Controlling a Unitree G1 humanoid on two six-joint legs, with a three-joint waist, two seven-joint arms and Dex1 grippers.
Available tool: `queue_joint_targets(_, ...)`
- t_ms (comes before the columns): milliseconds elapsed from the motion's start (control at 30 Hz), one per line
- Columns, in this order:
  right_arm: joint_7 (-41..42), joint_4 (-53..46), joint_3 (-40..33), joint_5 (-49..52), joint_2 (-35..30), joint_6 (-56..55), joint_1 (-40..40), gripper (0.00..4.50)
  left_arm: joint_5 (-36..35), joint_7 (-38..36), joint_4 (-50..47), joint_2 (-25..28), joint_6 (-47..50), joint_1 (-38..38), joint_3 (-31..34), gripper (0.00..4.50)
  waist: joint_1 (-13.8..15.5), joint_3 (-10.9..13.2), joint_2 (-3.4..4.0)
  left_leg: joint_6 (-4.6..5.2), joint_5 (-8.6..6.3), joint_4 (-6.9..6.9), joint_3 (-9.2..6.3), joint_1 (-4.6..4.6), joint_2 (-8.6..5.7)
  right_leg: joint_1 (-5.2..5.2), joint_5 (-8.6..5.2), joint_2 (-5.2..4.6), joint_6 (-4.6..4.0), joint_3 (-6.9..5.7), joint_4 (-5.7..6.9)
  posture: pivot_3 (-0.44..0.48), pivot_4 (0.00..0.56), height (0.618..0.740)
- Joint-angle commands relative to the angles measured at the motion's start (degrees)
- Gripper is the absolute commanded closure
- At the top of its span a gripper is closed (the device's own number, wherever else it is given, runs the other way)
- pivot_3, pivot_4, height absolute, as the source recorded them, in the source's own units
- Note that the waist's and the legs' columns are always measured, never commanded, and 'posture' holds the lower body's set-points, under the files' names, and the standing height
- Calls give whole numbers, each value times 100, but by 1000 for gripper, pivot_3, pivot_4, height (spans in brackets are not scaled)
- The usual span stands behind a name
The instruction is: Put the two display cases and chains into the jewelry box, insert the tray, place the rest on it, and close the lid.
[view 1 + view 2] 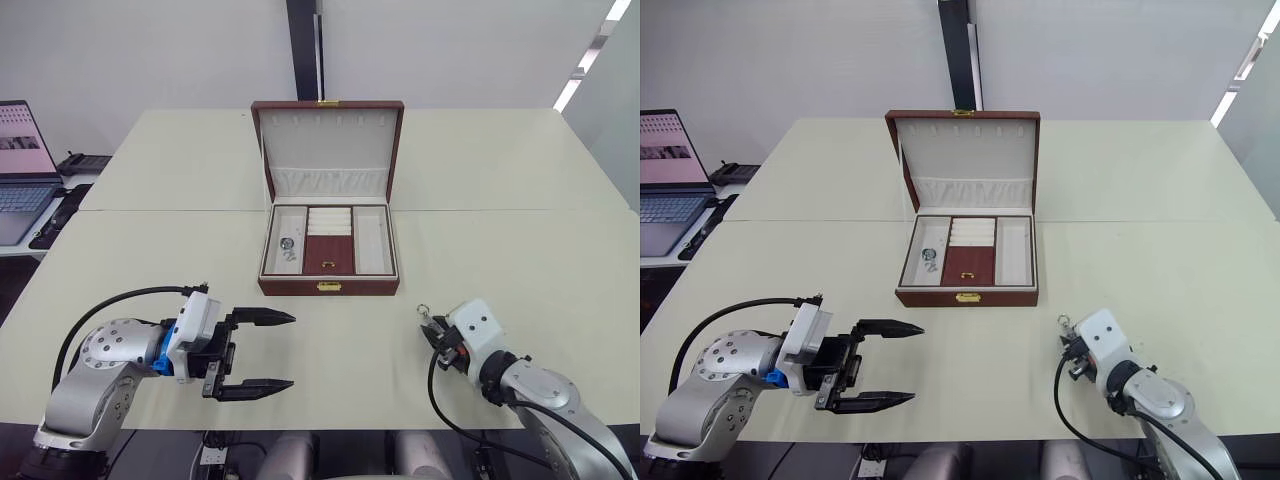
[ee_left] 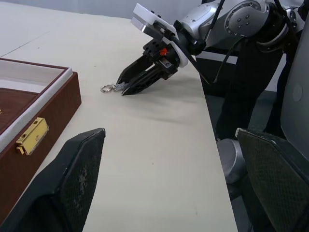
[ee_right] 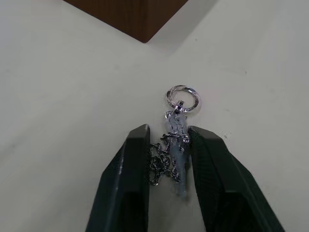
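Pinching the trinket (image 3: 177, 126) between nearly closed fingers, the right gripper (image 3: 166, 145) sits right of the jewelry box (image 1: 329, 285); the left gripper (image 1: 262, 352) gapes empty.

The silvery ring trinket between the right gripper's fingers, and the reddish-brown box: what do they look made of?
The small silvery ring trinket looks like polished metal: bright glints on its ring and fine chain links. The reddish-brown jewelry box looks like glossy wood or wood-look veneer, with a cream, probably fabric, lining and a brass-coloured clasp.
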Motion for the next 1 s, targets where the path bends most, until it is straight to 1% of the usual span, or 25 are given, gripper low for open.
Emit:
queue_joint_targets(33, -7, -199, -72, 37, -66, 99, -33, 4128, -48, 54, -158, 9, 25, -40, 8, 0, -1, 0, 0, 0, 0, 0, 0, 0, 0, 0, 0, 0, 0, 0, 0, 0, 150, 740)
queue_joint_targets(67, 9, -223, -67, 29, -92, 93, -50, 4330, -56, 68, -179, 12, 44, -47, 3, 0, -1, 0, 0, 0, 0, 0, -1, 0, 0, 0, 0, 0, 0, 0, 0, 0, 150, 740)
queue_joint_targets(100, 25, -243, -65, 26, -116, 89, -66, 4383, -64, 79, -197, 14, 61, -54, 0, 0, -1, 0, 0, 0, 0, 0, 0, 0, 0, 0, 0, 0, 0, 0, 0, 0, 150, 740)
queue_joint_targets(433, 223, -505, -394, 440, -145, 59, -541, 4384, -203, 259, -299, -61, 214, -79, 51, 0, -3, 1, 1, 0, 0, 0, 0, 0, 1, -1, 0, 1, 0, 1, 2, 0, 150, 740)
queue_joint_targets(633, 367, -552, -503, 743, -260, 258, -1188, 4384, -216, 363, -395, -88, 242, 16, 64, 0, -4, 1, 1, -1, 1, 0, 0, 0, 1, -1, 0, 1, 0, 0, 3, 0, 150, 740)
queue_joint_targets(800, 400, -403, -358, 935, -297, 565, -2199, 4384, -216, 504, -508, -149, 268, 57, 15, 0, -9, 3, 3, -1, 1, 0, 0, 0, 1, -2, 0, 1, 0, 0, 2, 0, 150, 740)
queue_joint_targets(1000, 395, 135, 120, 977, -159, 804, -3614, 4384, -232, 614, -554, -196, 298, 50, -15, 0, -18, 3, 4, -21, 12, -1, 0, -2, 1, -5, 0, 1, 0, 0, 2, 0, 150, 740)
